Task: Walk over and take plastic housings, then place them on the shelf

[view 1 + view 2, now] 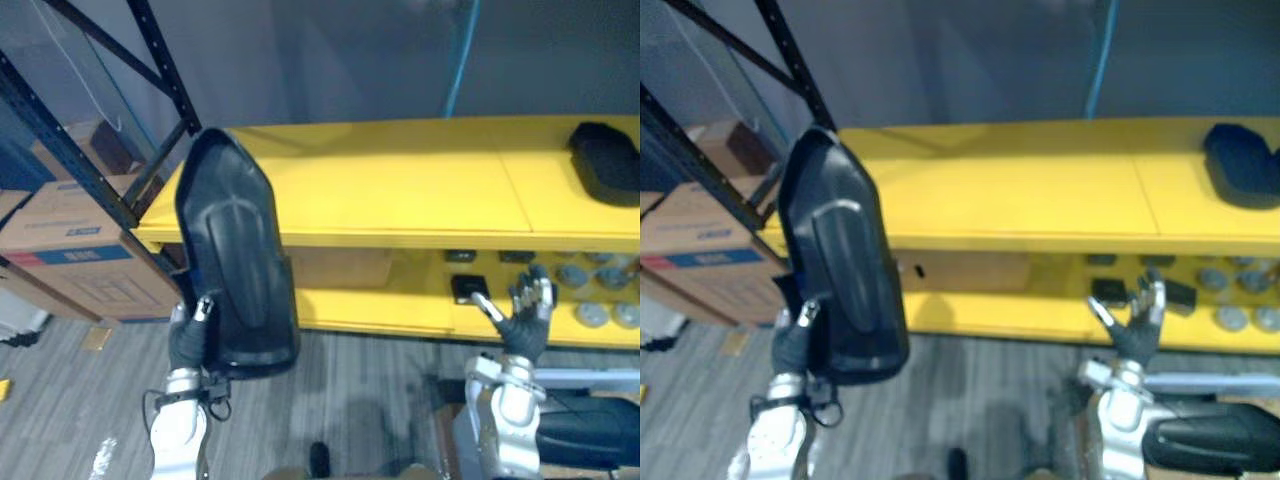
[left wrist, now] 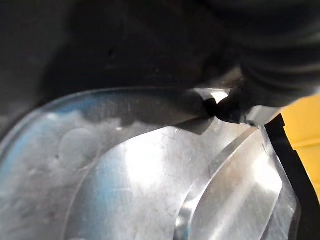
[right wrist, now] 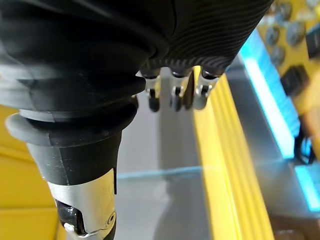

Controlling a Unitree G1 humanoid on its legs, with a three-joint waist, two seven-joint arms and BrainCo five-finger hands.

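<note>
The left hand (image 1: pixel 188 340) grips a long black housing (image 1: pixel 235 260) by its lower end, with the thumb across the front and the rest of the hand behind it. The housing stands upright with its narrow tip uppermost. It is in front of the left end of the yellow shelf (image 1: pixel 400 190), and the tip rises just above the upper board's edge. It is off the shelf, held in the air over the grey floor (image 1: pixel 380 370). In the left wrist view the housing's glossy surface (image 2: pixel 150 185) lies right against the hand's dark cover.

A second housing (image 1: pixel 605 160) lies flat at the right end of the shelf's upper board.

The right hand (image 1: pixel 525 320) is raised in front of the lower board, toward the shelf's right side. It is wide open, with its fingers (image 3: pixel 174 92) spread and straight, and holds nothing. On the lower board behind it sit a few small black parts (image 1: pixel 467 288), and further right a cluster of grey discs (image 1: pixel 590 290).

Cardboard boxes (image 1: pixel 70 240) stand on the floor beside the shelf's left end, behind the dark frame (image 1: pixel 110 190) of the rack.
</note>
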